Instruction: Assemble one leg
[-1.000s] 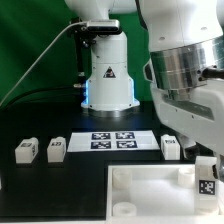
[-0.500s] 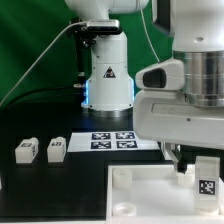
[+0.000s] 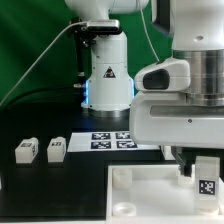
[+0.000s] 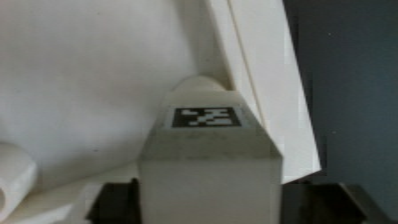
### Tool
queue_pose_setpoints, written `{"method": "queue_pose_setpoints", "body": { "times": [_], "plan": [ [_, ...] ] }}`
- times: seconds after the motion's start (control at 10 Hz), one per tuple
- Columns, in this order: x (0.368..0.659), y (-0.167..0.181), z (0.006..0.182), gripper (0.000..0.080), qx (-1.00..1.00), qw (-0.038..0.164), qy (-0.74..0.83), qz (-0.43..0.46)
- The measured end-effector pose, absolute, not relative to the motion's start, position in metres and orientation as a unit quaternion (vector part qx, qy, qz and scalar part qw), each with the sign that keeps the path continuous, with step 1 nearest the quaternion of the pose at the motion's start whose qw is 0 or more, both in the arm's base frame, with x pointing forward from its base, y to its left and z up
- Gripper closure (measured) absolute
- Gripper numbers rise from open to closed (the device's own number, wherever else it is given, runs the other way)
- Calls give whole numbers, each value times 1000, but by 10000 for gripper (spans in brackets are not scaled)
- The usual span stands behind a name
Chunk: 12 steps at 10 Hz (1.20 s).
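My gripper [image 3: 203,172] is closing on a leg [image 3: 207,184], a small white block with a square marker tag facing the camera. The leg stands upright in the exterior view's right part of the large white tray-like piece [image 3: 150,182]. In the wrist view the leg [image 4: 210,160] sits between my black fingers [image 4: 121,203] with its tag pointing ahead, inside the tray's rim [image 4: 263,70]. A round socket [image 4: 15,178] shows at the picture's edge. Two more legs [image 3: 25,150] [image 3: 56,149] lie on the table at the exterior view's left.
The marker board [image 3: 110,141] lies flat in front of the robot base [image 3: 108,75]. The arm's big white wrist housing [image 3: 185,110] hides the table behind it. The table top is black.
The wrist has turned and swung over the tray's right side, now hiding a leg that lay by the marker board. The leg between my fingers stayed in place. Almost nothing moved in the last half second.
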<state>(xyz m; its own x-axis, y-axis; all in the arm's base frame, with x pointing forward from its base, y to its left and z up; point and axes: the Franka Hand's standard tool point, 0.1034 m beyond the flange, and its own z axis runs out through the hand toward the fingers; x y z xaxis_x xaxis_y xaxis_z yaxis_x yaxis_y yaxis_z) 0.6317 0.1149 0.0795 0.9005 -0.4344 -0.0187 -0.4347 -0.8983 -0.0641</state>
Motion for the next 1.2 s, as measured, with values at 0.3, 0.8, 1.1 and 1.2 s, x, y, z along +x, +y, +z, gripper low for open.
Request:
{"method": "queue_pose_setpoints", "body": {
  "times": [0.3,0.8,1.1,1.2],
  "plan": [
    [631,112,78,506,-936,31,351,7],
    [623,108,76,506,-702,64,709,4],
    [623,109,76,497,-733,66,677,-4],
    [625,114,76,298,-765,74,639,-19]
  ]
}}
